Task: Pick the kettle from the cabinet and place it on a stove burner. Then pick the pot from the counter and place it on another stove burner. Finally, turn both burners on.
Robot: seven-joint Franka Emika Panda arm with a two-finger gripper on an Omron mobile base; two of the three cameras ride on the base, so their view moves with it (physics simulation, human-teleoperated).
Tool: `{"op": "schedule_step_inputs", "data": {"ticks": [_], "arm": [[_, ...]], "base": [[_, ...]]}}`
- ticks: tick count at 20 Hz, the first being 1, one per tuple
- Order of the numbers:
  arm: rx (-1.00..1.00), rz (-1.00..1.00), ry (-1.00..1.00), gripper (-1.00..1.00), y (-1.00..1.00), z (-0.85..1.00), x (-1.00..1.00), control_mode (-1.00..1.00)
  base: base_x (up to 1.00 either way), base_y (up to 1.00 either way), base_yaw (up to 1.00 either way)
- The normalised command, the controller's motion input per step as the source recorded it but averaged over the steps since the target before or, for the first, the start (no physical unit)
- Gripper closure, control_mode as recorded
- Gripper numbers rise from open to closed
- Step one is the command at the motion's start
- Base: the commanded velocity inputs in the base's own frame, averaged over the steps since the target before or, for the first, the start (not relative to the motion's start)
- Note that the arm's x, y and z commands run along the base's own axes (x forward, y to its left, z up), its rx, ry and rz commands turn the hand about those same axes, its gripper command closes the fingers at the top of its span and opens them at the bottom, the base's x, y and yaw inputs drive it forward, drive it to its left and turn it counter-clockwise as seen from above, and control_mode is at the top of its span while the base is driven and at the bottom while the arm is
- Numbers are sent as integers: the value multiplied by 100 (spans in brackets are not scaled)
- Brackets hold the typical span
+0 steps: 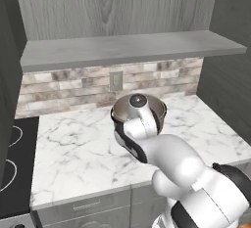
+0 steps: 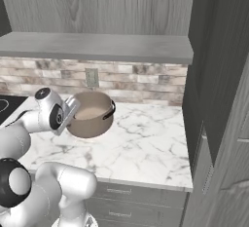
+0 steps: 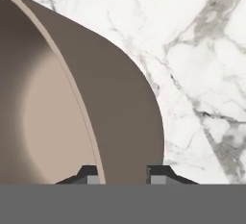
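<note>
pot (image 2: 92, 119): smooth matt tan-brown shell, paler inside, black handle | desk (image 1: 73, 148): polished white marble, grey veins | cabinet (image 1: 112, 11): matt grey wood grain | wall (image 2: 136, 82): rough brick tile | stovetop (image 1: 12, 173): glossy black glass

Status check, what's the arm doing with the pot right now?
Gripper straddles the pot wall, one finger inside, one outside. Pot on the counter. Nothing blocking it.

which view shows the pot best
The right base view: the pot sits whole on the counter, with its pale inside and one black side handle showing. In the left base view the arm covers most of it. The hand view shows just its wall between the gripper fingers.
</note>
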Motion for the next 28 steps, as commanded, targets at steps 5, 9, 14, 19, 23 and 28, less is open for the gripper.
{"op": "schedule_step_inputs", "data": {"ticks": [5,9,14,19,23,28], "arm": [[0,-2,-9,100,0,18,-40,-100],[0,-3,-2,100,0,27,-40,-100],[0,-3,0,100,0,36,-45,-100],[0,-3,0,100,0,41,-48,-100],[0,-3,1,100,0,44,-51,-100],[0,-2,2,100,0,52,-56,-100]], "base": [[0,0,0],[0,0,0],[0,0,0],[0,0,0],[0,0,0],[0,0,0]]}}
